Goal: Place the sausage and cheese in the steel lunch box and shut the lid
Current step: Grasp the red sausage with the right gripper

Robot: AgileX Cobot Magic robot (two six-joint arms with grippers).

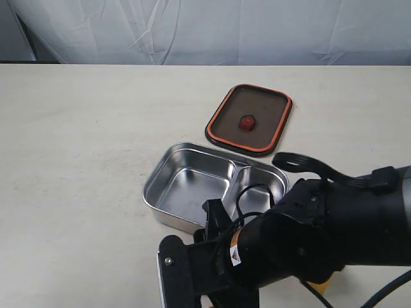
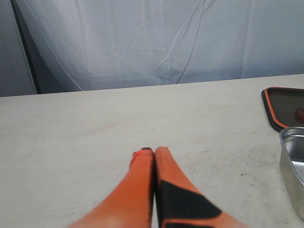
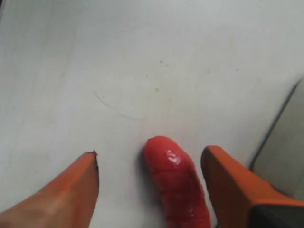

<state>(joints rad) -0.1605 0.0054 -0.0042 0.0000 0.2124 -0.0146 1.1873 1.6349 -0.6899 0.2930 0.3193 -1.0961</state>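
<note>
Sausage (image 3: 178, 190) lies beside the steel lunch box (image 1: 192, 189), off-centre between the part-open jaws of the right gripper (image 3: 151, 154). Closing could nudge its glossy curve aside. Left gripper (image 2: 153, 151): closed, empty. Lid (image 1: 263, 109) rests beyond the box. Cheese: partly seen under the right arm.

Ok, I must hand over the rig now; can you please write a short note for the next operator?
Left gripper: shut, empty, above the table.
Right gripper: open, its jaws on either side of the sausage, which lies on the table; not gripped yet.
Box: open, and what shows of it is empty.
Lid: on the table beyond the box, apart from it.
Cheese: partly in view, on the table under the right arm.
Done: nothing.
Left: sausage and cheese in, lid on.
</note>
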